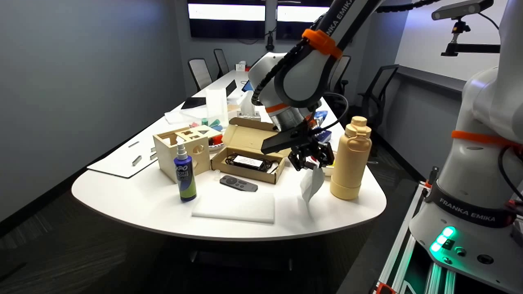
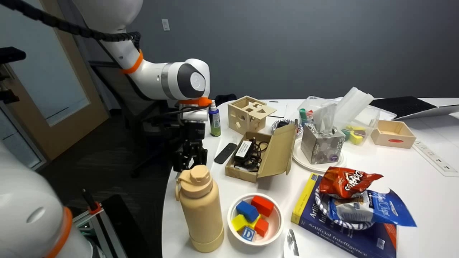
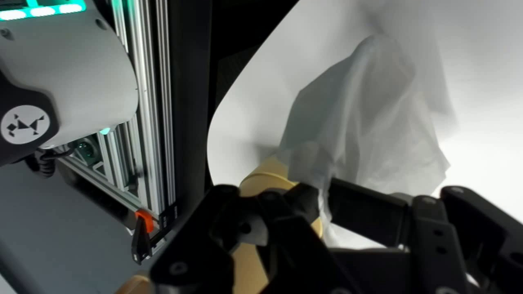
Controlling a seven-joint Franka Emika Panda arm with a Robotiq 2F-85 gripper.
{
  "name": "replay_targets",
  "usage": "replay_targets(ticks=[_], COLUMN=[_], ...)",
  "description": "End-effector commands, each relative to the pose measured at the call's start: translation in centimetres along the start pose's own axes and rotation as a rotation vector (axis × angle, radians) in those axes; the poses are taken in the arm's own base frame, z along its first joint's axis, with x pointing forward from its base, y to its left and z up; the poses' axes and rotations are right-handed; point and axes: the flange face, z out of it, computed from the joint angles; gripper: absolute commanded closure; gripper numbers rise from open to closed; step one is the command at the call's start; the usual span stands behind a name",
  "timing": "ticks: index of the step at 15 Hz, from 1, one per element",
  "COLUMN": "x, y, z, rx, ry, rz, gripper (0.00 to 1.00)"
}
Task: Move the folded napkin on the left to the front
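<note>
The white napkin hangs from my gripper in an exterior view, beside the tan bottle. Its lower tip is at or just above the table; I cannot tell which. In the wrist view the napkin spreads out, creased and drooping, from between the fingertips of my gripper, which is shut on it. In an exterior view my gripper stands behind the tan bottle, and the napkin is hidden there.
A flat white sheet lies near the table's rounded edge. A remote, a spray bottle, an open cardboard box and a wooden shape box stand around it. A bowl of blocks sits beside the tan bottle.
</note>
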Motion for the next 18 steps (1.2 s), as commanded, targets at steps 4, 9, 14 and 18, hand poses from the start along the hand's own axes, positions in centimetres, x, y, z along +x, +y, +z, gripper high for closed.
replay_targets(ticks=[4,9,14,18], x=[0.5,1.6,2.6,2.9], y=[-1.6,-3.1,-3.7,-4.1], z=[1.0,3.4,4.5,5.0], rx=[-0.125,-0.182,-0.236,-0.253], ry=[0.022,0.029,0.049,0.047], rz=[0.009,0.037,0.055,0.046], gripper=[1.0,1.0,1.0,0.75])
